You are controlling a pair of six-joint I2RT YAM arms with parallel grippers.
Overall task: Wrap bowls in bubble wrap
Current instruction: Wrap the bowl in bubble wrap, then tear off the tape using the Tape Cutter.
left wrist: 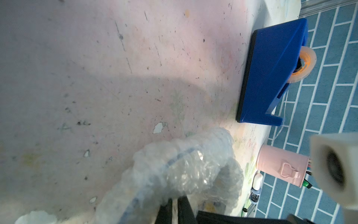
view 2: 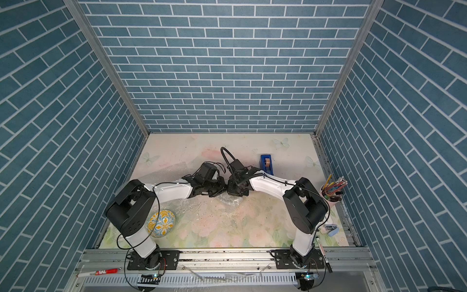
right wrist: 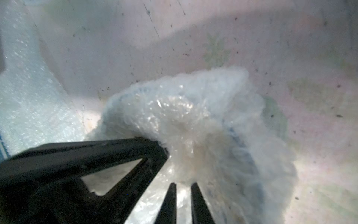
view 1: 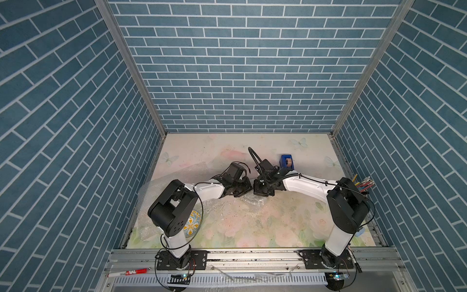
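Bubble wrap [right wrist: 193, 108] touches left gripper [left wrist: 175, 198] and right gripper [right wrist: 184, 185] tips.

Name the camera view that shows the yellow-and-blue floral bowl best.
A top view: the floral bowl lies nearly whole, its pattern clear. In a top view the left arm covers most of it. Neither wrist view shows it.

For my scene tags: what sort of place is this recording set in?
Probably a lab test booth, not a home: blue brick-print walls box in a floral-covered table, with an aluminium mounting rail along its near edge.
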